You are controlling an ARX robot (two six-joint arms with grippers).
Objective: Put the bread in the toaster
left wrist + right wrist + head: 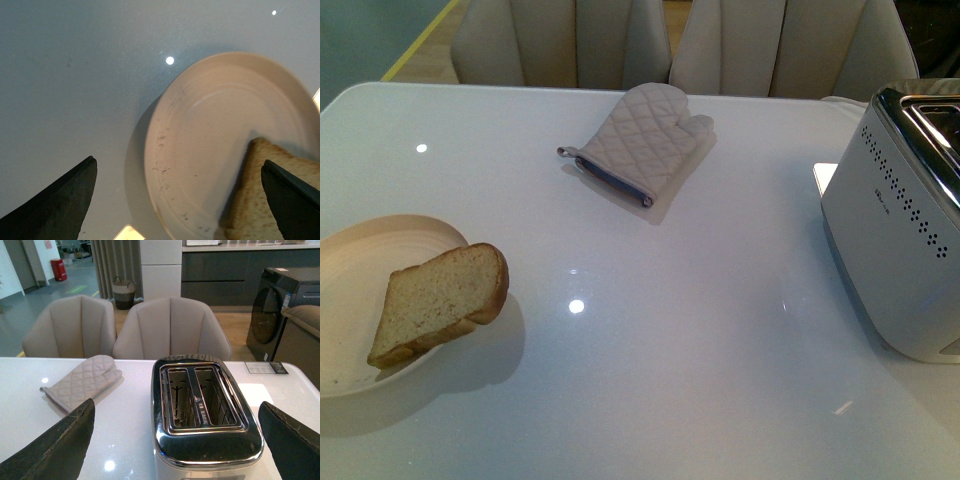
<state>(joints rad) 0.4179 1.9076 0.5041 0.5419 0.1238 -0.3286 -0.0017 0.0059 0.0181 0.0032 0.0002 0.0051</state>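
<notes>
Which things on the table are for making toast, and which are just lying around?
For the job:
bread, resting on the plate
toaster, both slots empty

Just lying about:
plate
oven mitt

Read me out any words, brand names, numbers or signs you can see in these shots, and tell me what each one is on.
Nothing can be read for certain.
Small dark brand mark on the white side of the toaster: too small to read.
Dark card lying beyond the toaster: print blurred.
Pale label on top of the washing machine: too small to read.
Wall sign in the far room: blurred.
</notes>
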